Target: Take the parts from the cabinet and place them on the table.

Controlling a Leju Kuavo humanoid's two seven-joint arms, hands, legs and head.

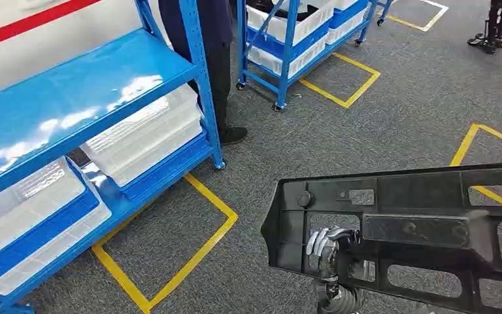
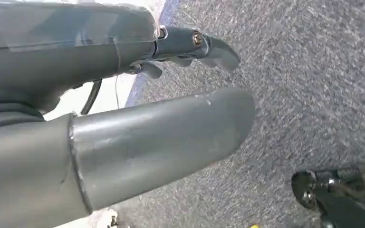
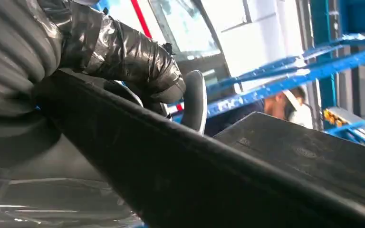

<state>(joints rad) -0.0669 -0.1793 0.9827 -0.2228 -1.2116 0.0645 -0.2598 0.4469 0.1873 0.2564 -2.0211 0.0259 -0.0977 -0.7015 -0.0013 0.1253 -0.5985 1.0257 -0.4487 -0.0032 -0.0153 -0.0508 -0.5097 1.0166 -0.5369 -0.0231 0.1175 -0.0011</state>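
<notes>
A large black plastic part (image 1: 418,229) with cut-outs and ribs hangs above the carpet at the lower right of the head view. My right hand (image 1: 327,247) grips it near its left end, fingers curled through an opening. In the right wrist view the same hand (image 3: 119,61) wraps over the part's edge (image 3: 266,171). My left hand (image 2: 138,104) hangs over the grey carpet with thumb and fingers stretched out and nothing in it. The blue cabinet (image 1: 72,91) stands at the left.
White bins (image 1: 144,134) sit on the cabinet's lower shelves. A person in dark clothes (image 1: 216,59) stands just behind its corner post. A second blue wheeled rack (image 1: 301,33) stands farther back. Yellow tape lines (image 1: 189,255) mark the grey carpet.
</notes>
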